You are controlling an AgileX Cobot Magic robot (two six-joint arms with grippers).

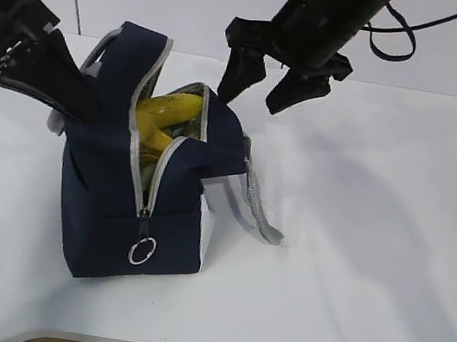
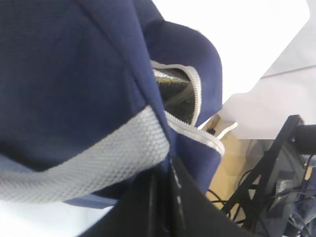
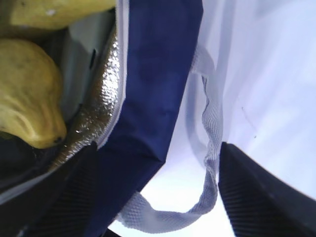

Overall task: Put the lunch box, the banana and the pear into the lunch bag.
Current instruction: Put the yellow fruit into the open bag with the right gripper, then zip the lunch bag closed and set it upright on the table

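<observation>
hidden or cut off: the lunch box cannot be made out in any view; inside the lunch bag (image 1: 130, 207) only yellow fruit, a smooth grey-green surface and a silvery lining show.
lunch bag: one, navy, standing on the white counter (image 1: 352, 271) with its zipper open and the ring pull (image 1: 142, 251) hanging at the front; one grey handle (image 1: 257, 202) trails onto the counter on its right.
banana: one (image 1: 173, 109), lying inside the open mouth of the bag.
pear: one (image 3: 27, 94), golden and lumpy, inside the bag (only the right wrist view shows it plainly; the exterior view blurs it with the banana).
left gripper (image 1: 69, 100): closed tight on the bag's left edge, pinching the fabric; its fingertips are buried in the cloth.
right gripper (image 1: 260, 84): spread wide and holding nothing, above the bag's right rim.
hard to read: the left wrist view is mostly blue fabric and grey webbing, close and blurred.
</observation>
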